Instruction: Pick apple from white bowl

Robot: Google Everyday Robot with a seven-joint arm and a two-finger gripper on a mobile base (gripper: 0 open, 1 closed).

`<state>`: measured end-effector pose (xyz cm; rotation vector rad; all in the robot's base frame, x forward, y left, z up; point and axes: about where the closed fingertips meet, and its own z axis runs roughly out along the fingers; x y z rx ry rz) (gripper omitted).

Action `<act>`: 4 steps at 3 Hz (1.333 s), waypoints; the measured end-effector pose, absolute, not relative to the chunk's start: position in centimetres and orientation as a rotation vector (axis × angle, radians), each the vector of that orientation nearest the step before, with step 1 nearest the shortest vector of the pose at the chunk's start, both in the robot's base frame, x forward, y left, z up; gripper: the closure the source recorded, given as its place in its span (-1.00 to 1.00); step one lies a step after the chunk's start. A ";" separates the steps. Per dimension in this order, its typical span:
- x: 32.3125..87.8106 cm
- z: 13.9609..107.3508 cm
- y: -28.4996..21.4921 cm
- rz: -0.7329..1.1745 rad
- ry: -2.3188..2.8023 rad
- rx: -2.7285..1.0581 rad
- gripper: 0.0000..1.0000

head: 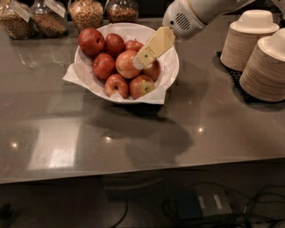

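The white bowl point(171, 67), lined with crinkled white paper, stands on the grey counter at the upper middle. It holds several apples. The apple point(125, 64), the largest and palest, orange-red, lies near the bowl's centre among darker red ones. My gripper point(141, 61) reaches down from the upper right on a white arm. Its yellowish fingers point(153, 46) hang over the bowl, with the tip touching the apple's right side. Part of another apple is hidden behind the fingers.
Two stacks of beige paper bowls point(262, 58) stand at the right on a dark mat. Several glass jars of grains and nuts point(87, 12) line the back edge behind the bowl. The counter's front edge runs below, with cables on the floor.
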<state>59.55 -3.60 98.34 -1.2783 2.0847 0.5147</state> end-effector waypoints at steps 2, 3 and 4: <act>59.4 97.3 -0.5 0.509 2.063 -1.195 -1.00; 58.9 96.4 0.8 0.439 2.064 -1.156 -0.62; 59.0 95.6 1.3 0.366 2.059 -1.118 -0.26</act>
